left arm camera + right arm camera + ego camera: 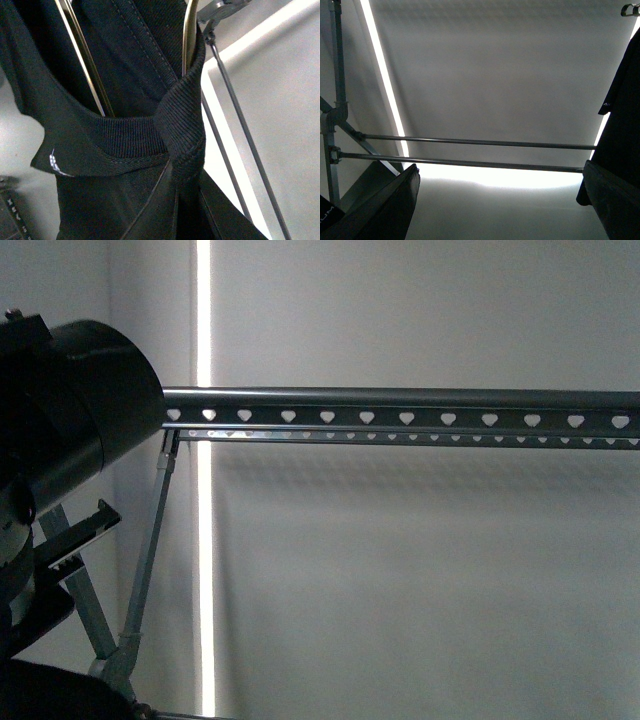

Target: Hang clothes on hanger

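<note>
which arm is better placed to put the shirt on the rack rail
Left, probably: the T-shirt fills its wrist view and that arm is up beside the rail. Right gripper is open, empty.

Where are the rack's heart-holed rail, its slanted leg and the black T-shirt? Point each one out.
heart-holed rail (427, 418): front view, on the metal between two heart holes.
slanted leg (148, 540): front view, midway along the thin strut.
black T-shirt (130, 135): left wrist view, on the ribbed collar.
</note>
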You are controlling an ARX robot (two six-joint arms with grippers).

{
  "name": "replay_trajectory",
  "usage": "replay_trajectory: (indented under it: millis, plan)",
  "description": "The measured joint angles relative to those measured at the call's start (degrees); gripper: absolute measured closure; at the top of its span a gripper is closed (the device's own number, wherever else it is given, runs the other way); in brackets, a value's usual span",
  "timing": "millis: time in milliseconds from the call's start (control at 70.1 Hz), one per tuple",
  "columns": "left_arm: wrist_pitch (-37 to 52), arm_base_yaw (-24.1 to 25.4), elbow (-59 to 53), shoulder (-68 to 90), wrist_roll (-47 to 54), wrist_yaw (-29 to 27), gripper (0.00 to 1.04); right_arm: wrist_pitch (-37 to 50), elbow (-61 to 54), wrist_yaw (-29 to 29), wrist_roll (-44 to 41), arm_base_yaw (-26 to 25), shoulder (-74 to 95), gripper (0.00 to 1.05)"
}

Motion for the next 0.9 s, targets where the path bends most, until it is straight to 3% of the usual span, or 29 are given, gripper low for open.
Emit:
replay_trajectory:
  millis: [443, 728, 899]
  plan:
    - [16.02, -0.74, -0.13, -0.85, 14.86, 1.60, 0.99, 0.00, 0.00, 0.00, 0.00, 0.00, 0.00, 0.07]
    - [36.13, -3.50, -2.89, -0.79, 33.77, 10.12, 0.99, 0.00, 0.00, 0.00, 0.00, 0.00, 0.00, 0.07]
    - [45.00, -3.96, -8.55, -4.11, 46.21, 20.57, 0.99, 0.00, 0.00, 0.00, 0.00, 0.00, 0.00, 0.07]
